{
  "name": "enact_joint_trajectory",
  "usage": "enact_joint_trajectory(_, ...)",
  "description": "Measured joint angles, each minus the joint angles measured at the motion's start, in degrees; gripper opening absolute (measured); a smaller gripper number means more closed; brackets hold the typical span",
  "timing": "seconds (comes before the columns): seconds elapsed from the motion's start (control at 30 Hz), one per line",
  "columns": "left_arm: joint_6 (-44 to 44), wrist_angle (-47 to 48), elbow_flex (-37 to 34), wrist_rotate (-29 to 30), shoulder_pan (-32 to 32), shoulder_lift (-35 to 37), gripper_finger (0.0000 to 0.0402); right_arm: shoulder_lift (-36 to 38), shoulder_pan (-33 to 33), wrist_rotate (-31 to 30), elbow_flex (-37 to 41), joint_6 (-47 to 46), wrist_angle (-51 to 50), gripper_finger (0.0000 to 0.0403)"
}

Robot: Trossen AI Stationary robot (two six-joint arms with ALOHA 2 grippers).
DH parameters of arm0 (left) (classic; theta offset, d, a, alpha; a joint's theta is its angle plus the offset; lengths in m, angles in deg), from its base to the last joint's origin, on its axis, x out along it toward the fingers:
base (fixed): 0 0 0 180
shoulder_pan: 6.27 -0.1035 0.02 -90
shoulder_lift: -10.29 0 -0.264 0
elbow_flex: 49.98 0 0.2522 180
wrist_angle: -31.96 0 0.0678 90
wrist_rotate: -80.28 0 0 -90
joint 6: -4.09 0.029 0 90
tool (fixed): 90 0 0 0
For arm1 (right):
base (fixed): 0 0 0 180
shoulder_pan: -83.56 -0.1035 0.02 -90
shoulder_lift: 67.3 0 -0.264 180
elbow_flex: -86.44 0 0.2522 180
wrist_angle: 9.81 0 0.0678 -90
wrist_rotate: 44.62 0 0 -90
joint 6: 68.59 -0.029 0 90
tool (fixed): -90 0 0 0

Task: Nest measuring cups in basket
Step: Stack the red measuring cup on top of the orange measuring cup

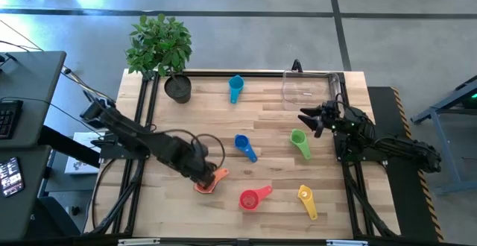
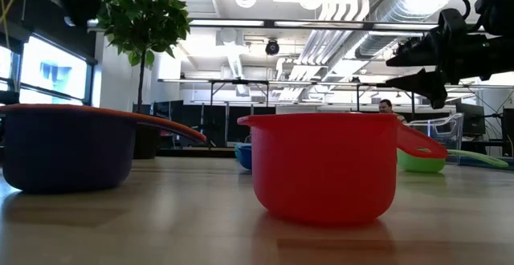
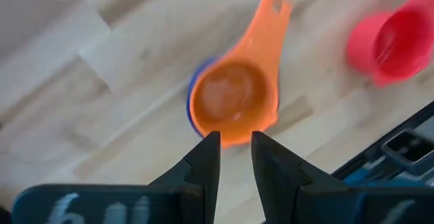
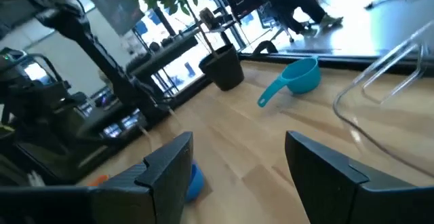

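The orange cup (image 3: 234, 95) sits nested in the purple cup (image 2: 68, 152), which stands on the table at the near left. The orange cup's handle (image 2: 161, 123) juts out over the purple rim. My left gripper (image 3: 235, 155) hovers above the orange cup's rim, its fingers a narrow gap apart and holding nothing. My right gripper (image 1: 309, 119) is partly open and empty, above the table between the green cup (image 1: 300, 143) and the clear basket (image 1: 309, 88). The teal cup (image 1: 235, 88), the blue cup (image 1: 244, 146), the red cup (image 1: 253, 197) and the yellow cup (image 1: 306, 200) lie apart on the table.
A black plant pot (image 1: 177, 88) with a leafy plant stands at the far left corner. The basket stands at the far right, close to my right arm. A raised black rail (image 1: 246, 73) runs along the table's far edge. Bare wood (image 1: 186, 119) lies between the cups.
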Motion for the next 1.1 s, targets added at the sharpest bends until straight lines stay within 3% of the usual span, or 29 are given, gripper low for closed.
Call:
enact_joint_trajectory(0.27,1.05,1.17,0.00,7.24,-1.37,8.19,0.0074,0.00,0.02,-4.30,-0.02,-9.67,3.20,0.0225)
enact_joint_trajectory(0.47,1.08,2.54,0.00,13.65,-1.37,13.64,0.0074,-0.04,-0.02,1.97,-0.58,-12.43,15.27,0.0225)
enact_joint_trajectory(0.63,4.00,2.54,0.00,19.90,-1.37,16.51,0.0074,-0.49,0.00,3.19,-6.25,-9.45,17.90,0.0225)
enact_joint_trajectory(0.8,6.01,2.54,0.00,22.83,-1.37,17.77,0.0074,-3.52,-0.02,5.13,-15.05,-3.52,15.08,0.0225)
enact_joint_trajectory(1.1,8.09,2.53,0.00,23.39,-1.37,17.74,0.0074,-18.62,-0.02,12.71,-32.81,2.65,-6.39,0.0225)
